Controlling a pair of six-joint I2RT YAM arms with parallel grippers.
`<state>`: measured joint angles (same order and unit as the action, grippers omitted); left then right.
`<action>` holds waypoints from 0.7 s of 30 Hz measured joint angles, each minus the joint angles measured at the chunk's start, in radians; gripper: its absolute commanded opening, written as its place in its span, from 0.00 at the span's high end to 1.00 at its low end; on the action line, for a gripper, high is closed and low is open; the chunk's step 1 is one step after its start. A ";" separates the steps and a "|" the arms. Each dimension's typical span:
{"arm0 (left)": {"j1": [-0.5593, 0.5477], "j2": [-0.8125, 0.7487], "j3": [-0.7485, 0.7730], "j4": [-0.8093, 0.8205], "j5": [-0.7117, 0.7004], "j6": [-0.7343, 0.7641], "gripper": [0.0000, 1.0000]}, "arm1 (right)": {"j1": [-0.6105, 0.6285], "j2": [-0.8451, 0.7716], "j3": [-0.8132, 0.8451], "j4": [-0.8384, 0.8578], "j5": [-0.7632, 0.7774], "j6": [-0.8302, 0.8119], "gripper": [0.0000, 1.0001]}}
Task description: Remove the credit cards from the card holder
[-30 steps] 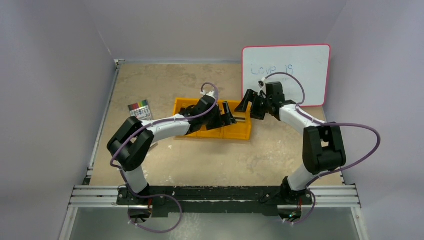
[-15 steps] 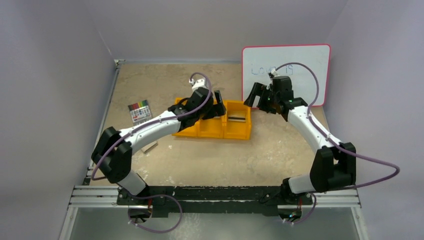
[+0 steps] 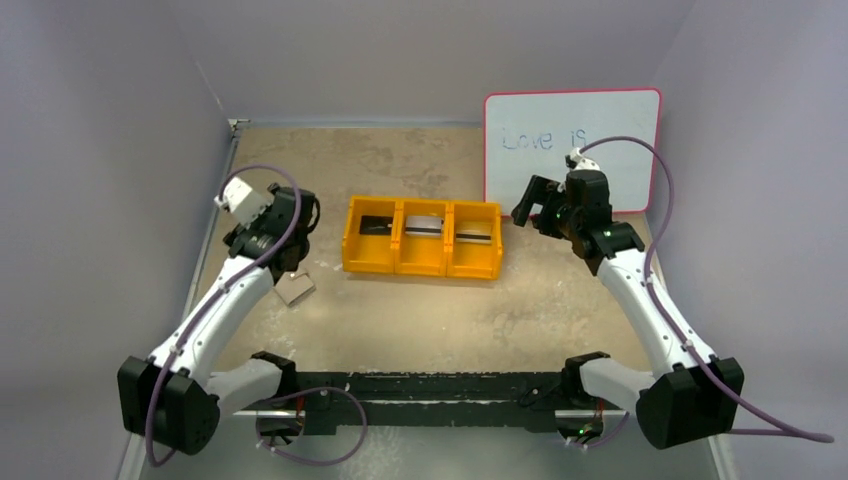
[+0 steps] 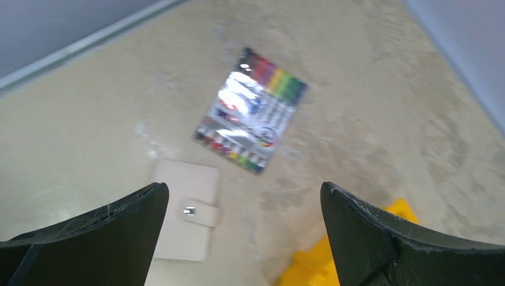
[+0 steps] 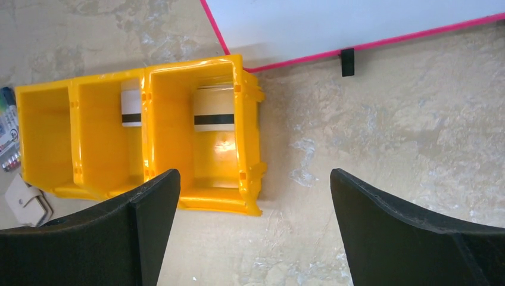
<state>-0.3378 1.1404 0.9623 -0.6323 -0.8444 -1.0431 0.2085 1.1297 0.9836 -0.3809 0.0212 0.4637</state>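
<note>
The card holder (image 3: 293, 288) lies shut on the table, tan with a pale snap tab, left of the orange tray (image 3: 421, 262). In the left wrist view the card holder (image 4: 184, 217) sits just ahead of my left finger. A credit card lies in each tray compartment: left (image 3: 378, 224), middle (image 3: 424, 226), right (image 3: 475, 237). Two striped cards (image 5: 213, 113) (image 5: 131, 107) show in the right wrist view. My left gripper (image 3: 285, 235) (image 4: 242, 196) hangs open and empty above the table's left side. My right gripper (image 3: 535, 205) (image 5: 255, 176) stands open and empty to the right of the tray (image 5: 250, 149).
A pack of coloured markers (image 4: 250, 110) lies beyond the card holder, under my left gripper in the top view. A pink-edged whiteboard (image 3: 572, 130) leans at the back right behind my right gripper. Grey walls close in on the table's left, back and right.
Both arms have drawn away from the tray. The left swung far left over the markers, the right pulled back to the right. Both grippers opened a little wider.
</note>
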 measured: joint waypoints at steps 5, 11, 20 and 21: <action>0.096 -0.097 -0.121 -0.069 -0.047 -0.047 0.01 | 0.000 -0.045 -0.044 -0.011 0.015 0.019 0.03; 0.212 0.002 -0.196 -0.052 0.014 -0.066 0.09 | 0.000 -0.051 -0.060 -0.027 0.013 0.032 0.02; 0.305 0.101 -0.285 0.071 0.170 -0.064 0.13 | 0.000 -0.050 -0.073 -0.049 0.010 0.033 0.01; 0.306 0.109 -0.293 0.091 0.185 -0.064 0.13 | 0.000 -0.050 -0.074 -0.050 0.011 0.033 0.01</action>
<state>-0.0322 1.2495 0.6693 -0.5415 -0.6594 -1.1076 0.2085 1.0798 0.9096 -0.4309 0.0326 0.4965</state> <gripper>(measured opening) 0.883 0.987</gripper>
